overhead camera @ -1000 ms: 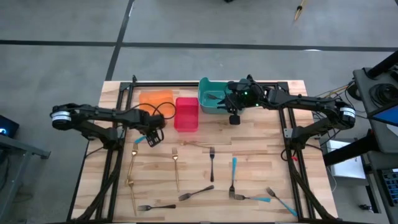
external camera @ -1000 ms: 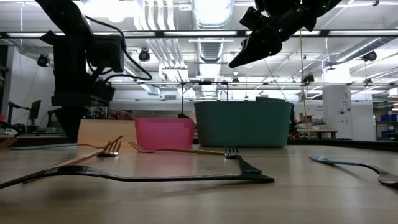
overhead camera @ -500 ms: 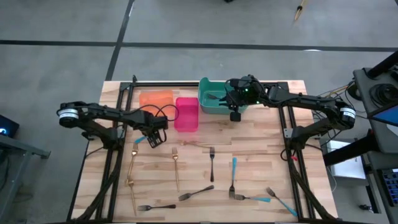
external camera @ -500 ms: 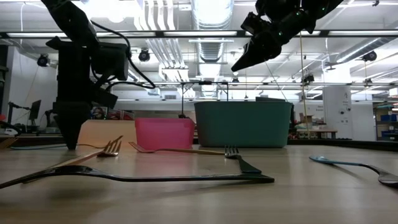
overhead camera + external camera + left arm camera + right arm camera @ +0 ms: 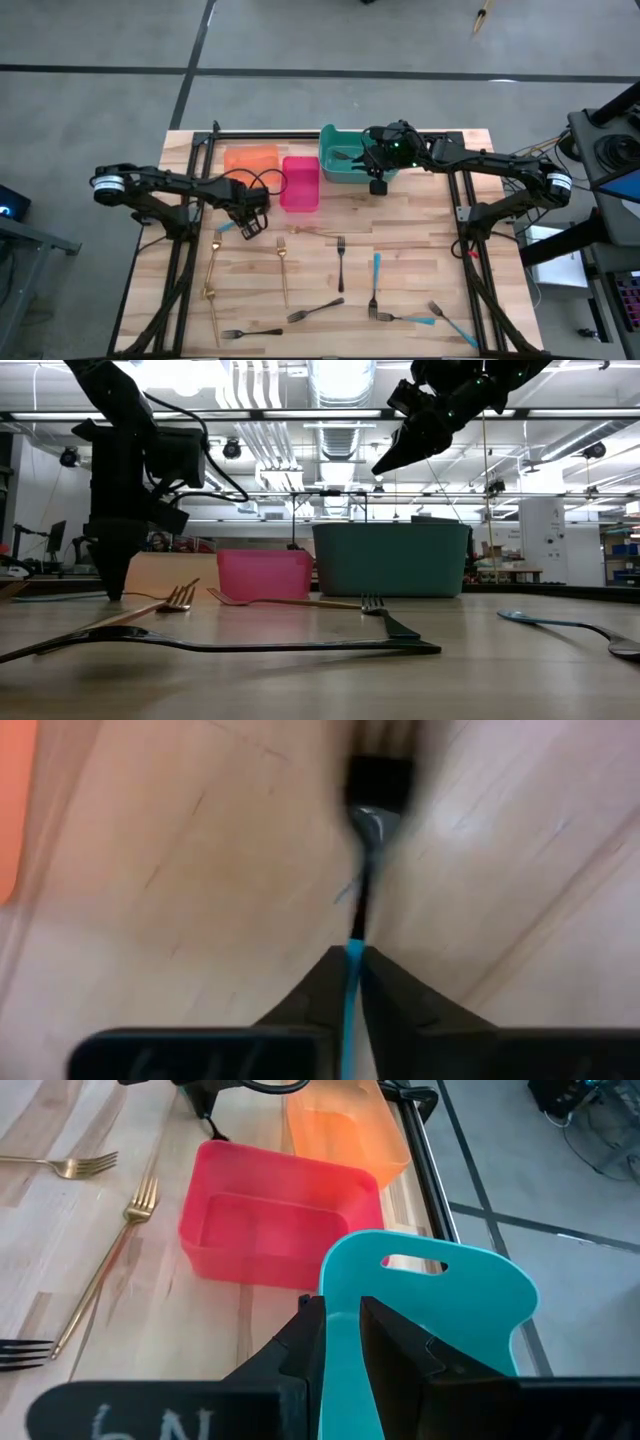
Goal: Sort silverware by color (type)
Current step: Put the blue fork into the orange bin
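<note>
Since the earlier frame, the left gripper (image 5: 243, 228) has been dropping to the wooden table (image 5: 420, 270) and closing; its jaws are now clamping the blue-handled fork (image 5: 352, 982) lying near the orange bin (image 5: 250, 158), on the table's left side. In the left wrist view the blue handle is passing between the two fingers (image 5: 400, 1000), with the steel neck running on toward the head.

The right gripper (image 5: 377, 186) is hanging above the near wall of the teal bin (image 5: 340, 168) at the far centre of the table, beside the red bin (image 5: 299, 183). Its fingers are standing a narrow gap apart; the teal bin's rim is showing through that gap, and no utensil is visible in it.

To do this step well:
- Lift straight up, so the thin handle is not twisting or sliding out of the pinch.
- Confirm the head is leaving the wood before travelling sideways.
- Keep clear of the two gold forks (image 5: 282, 262) lying just near of the grip point.
- Carry the fork to whichever bin is serving the blue type; that assignment cannot be read from these views.

The remaining forks are lying scattered across the near half of the table: gold ones at left, dark ones (image 5: 341, 258) in the middle, blue-handled ones (image 5: 376, 268) at right.

Hard to make out:
- The held fork's head is blurring into the shadow in the wrist view.
- In the overhead view the left gripper is covering the contact point.
- The teal bin's contents are partly hidden by the right arm.
- From table height, the bins are hiding their interiors entirely.
</note>
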`<move>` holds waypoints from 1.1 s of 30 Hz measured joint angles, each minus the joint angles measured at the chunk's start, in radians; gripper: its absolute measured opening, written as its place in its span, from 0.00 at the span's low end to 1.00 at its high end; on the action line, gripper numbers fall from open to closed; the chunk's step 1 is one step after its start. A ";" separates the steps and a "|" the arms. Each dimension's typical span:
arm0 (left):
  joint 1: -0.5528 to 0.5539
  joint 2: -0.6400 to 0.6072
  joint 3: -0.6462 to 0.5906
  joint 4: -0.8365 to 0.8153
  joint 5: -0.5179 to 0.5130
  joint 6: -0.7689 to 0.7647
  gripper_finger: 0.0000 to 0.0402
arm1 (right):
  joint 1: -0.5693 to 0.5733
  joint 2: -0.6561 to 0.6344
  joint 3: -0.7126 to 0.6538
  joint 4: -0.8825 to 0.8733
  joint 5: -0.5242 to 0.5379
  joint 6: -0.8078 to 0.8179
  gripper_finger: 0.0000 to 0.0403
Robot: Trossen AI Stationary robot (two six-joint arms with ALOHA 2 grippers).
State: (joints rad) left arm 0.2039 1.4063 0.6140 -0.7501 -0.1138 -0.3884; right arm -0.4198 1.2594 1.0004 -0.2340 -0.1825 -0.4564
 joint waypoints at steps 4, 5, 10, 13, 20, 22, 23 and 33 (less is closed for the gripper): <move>0.000 -0.002 0.000 -0.004 0.000 0.000 0.01 | 0.000 0.000 0.000 0.000 0.000 0.001 0.14; 0.000 -0.005 0.000 -0.007 0.000 0.000 0.01 | 0.000 0.000 0.000 0.000 0.000 0.001 0.14; 0.002 -0.029 0.026 -0.087 -0.015 -0.007 0.00 | 0.000 0.000 0.000 0.000 0.000 0.012 0.14; 0.002 -0.055 0.079 -0.157 -0.015 -0.007 0.00 | 0.000 0.000 0.000 0.000 0.000 0.014 0.14; 0.002 -0.121 0.222 -0.361 0.005 0.039 0.00 | 0.000 0.000 0.000 0.000 0.000 0.013 0.14; 0.004 -0.137 0.271 -0.375 0.005 0.063 0.00 | 0.000 0.000 0.000 0.000 0.000 0.013 0.14; 0.006 -0.143 0.291 -0.388 0.005 0.080 0.00 | 0.000 0.000 0.000 0.000 0.000 0.013 0.14; 0.153 -0.079 0.512 -0.438 -0.018 0.396 0.00 | 0.000 0.000 0.000 -0.044 0.000 0.026 0.14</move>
State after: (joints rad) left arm 0.3572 1.3269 1.1261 -1.1882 -0.1322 0.0079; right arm -0.4198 1.2594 1.0004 -0.2784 -0.1830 -0.4309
